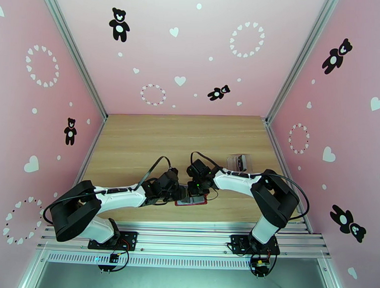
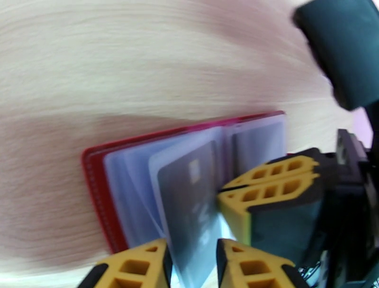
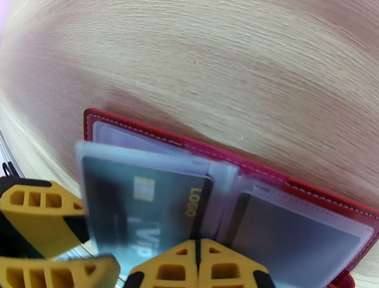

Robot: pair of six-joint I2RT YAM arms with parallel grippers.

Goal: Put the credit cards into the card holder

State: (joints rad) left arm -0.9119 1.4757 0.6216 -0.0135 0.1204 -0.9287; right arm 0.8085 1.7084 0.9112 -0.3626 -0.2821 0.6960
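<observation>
Wood-grain table point(image 2: 142, 57), red card holder point(image 2: 97, 189), left fingers point(image 2: 158, 265) open near grey card point(image 2: 189, 199), right fingers point(image 3: 189, 267) closed.

The tabletop point(image 1: 180, 136) is pale wood with a straight grain. A red card holder point(image 1: 200, 200) lies open on it near the front edge, about midway across, its cover flat against the wood and its clear pockets facing up. A clear pouch point(image 1: 238, 162) lies well apart from it, farther back and to the right.
</observation>
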